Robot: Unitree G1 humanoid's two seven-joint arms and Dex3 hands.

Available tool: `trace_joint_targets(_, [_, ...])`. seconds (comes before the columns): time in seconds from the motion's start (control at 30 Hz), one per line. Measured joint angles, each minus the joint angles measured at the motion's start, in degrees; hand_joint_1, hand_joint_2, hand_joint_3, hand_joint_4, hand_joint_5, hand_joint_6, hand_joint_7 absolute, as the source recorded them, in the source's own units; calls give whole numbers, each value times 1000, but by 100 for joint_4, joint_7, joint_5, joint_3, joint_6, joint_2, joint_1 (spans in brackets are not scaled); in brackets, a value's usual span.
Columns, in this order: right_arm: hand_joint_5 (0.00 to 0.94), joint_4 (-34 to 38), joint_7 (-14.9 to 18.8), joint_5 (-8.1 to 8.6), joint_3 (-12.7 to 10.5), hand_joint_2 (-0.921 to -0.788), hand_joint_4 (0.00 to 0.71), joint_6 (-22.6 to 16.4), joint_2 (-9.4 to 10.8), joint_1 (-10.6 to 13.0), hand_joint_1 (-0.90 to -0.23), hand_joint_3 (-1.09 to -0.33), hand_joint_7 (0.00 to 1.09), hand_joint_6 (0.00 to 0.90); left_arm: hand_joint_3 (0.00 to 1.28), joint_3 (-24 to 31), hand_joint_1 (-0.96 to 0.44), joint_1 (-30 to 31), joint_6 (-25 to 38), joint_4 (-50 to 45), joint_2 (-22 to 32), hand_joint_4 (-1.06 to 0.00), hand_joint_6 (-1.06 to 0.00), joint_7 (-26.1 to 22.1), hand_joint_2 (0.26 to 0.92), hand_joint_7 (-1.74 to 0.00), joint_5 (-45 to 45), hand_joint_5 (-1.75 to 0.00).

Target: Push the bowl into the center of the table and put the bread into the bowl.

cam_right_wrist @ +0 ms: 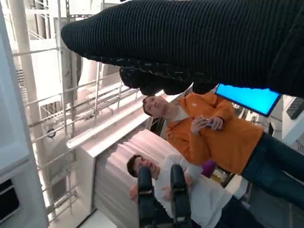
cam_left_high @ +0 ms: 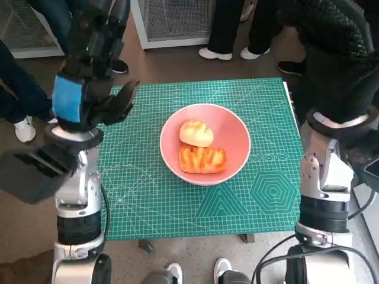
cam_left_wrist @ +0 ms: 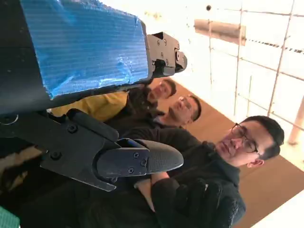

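Note:
A pink bowl [cam_left_high: 237, 127] stands near the middle of the green cutting mat [cam_left_high: 148, 201]. Inside it lie a pale round bun [cam_left_high: 196, 133] and, against its near side, a glazed golden bread [cam_left_high: 202, 158]. My left hand [cam_left_high: 89, 89] is raised over the mat's left edge, well clear of the bowl, fingers [cam_left_high: 121, 100] apart and empty. The left wrist view shows its blue-taped back [cam_left_wrist: 85, 47] and a bare black finger [cam_left_wrist: 140, 161]. My gloved right hand [cam_left_high: 334, 59] hangs above the table's right edge, holding nothing; the right wrist view shows the glove [cam_right_wrist: 199, 38].
Legs and shoes [cam_left_high: 216, 53] of standing people crowd the far side of the table, with another shoe [cam_left_high: 25, 130] at the left. A white mesh cabinet [cam_left_high: 172, 21] stands behind. Feet [cam_left_high: 222, 269] show at the near edge. Both wrist views show people [cam_left_wrist: 237, 142] close by.

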Motion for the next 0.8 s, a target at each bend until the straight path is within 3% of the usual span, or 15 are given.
trace_joint_targets(0.23, [0,71,-21,-85,50,-921,328,-85,27,1,-622,-779,304,271,514,-110,-787,153,-237,-18,-14,-156,-133,217,921,-176,179,-12])
trace_joint_targets(0.8, [0,46,-20,-87,149,-921,296,-172,59,161,-625,-766,306,251,504,-149,-753,200,-677,215,6,-173,-133,201,921,-166,63,-14])
